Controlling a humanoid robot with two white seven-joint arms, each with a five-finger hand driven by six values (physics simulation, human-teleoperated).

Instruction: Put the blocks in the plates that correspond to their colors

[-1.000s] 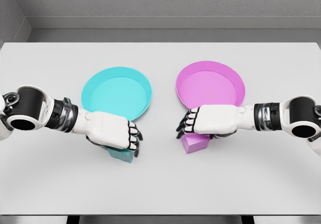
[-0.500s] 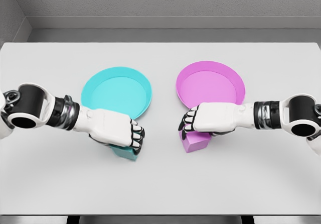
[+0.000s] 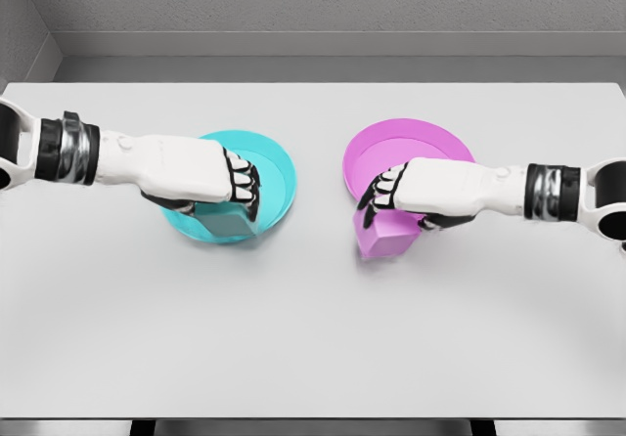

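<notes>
The cyan block [image 3: 227,223] sits in the grasp of the left hand [image 3: 201,177], over the near edge of the cyan plate [image 3: 274,167]. The block shows below the curled fingers [image 3: 245,184], which wrap around its upper part; whether it touches the plate cannot be told. The cyan plate lies on the left half of the table [image 3: 313,338], and the left arm reaches in from the left edge, its forearm level above the tabletop.

The pink block [image 3: 383,234] is held by the right hand [image 3: 430,190], whose dark-tipped fingers close over its top and far side. The block hangs at the near left rim of the pink plate [image 3: 430,143], partly over the rim and partly over the bare table. It looks slightly tilted. Whether it rests on the surface or is raised cannot be told. The pink plate lies on the right half of the table, near the cyan plate but apart from it. The right arm comes in from the right edge.

The table is pale grey, with a grey wall at the far side.
</notes>
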